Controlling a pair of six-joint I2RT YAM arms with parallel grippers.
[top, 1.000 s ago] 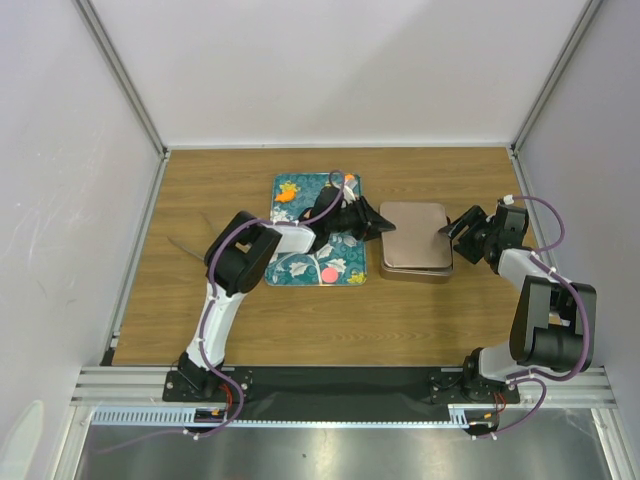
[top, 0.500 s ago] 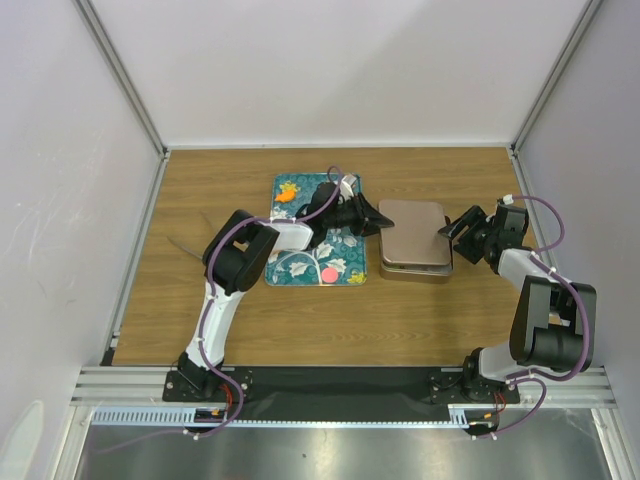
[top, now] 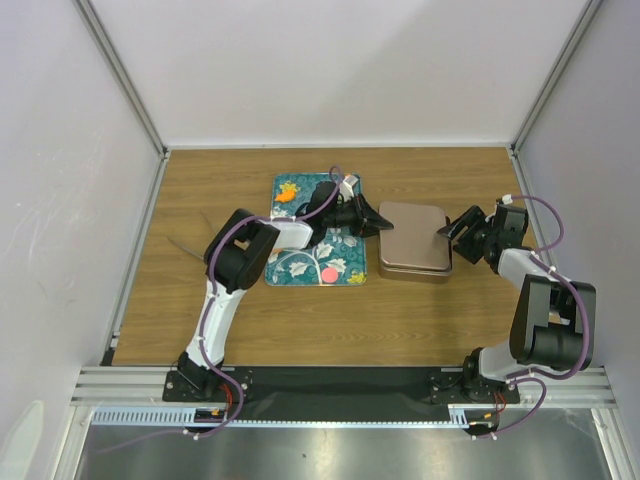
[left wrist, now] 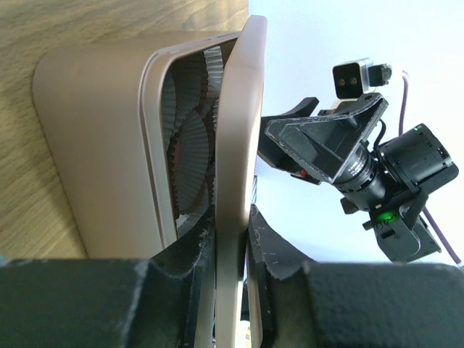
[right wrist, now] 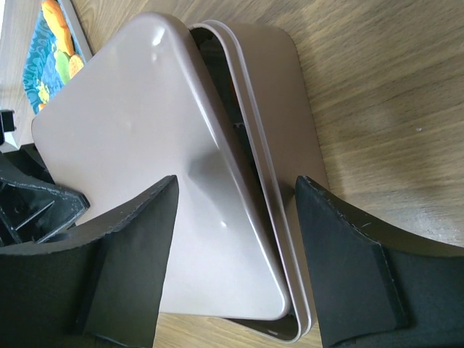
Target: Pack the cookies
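A rose-gold tin lid point(top: 414, 233) lies tilted over its tin base point(top: 415, 272), right of the teal tray point(top: 300, 262). My left gripper point(top: 378, 222) is shut on the lid's left edge. In the left wrist view the lid point(left wrist: 243, 109) stands between both fingers point(left wrist: 192, 250), lifted off the base point(left wrist: 94, 123), and pleated paper cups point(left wrist: 190, 138) show inside. My right gripper point(top: 452, 230) holds the tin's right end, one finger on the lid point(right wrist: 145, 145) and the other on the base's side. One pink cookie point(top: 327, 274) lies on the tray.
The tray's flower-printed corner point(right wrist: 43, 65) shows beyond the lid in the right wrist view. White walls enclose the wooden table point(top: 220, 330) on three sides. Both arm bases stand on the rail at the near edge.
The left jaws have narrowed onto the lid's left edge, and the left wrist has shifted a little. The right arm and the pink cookie have not moved.
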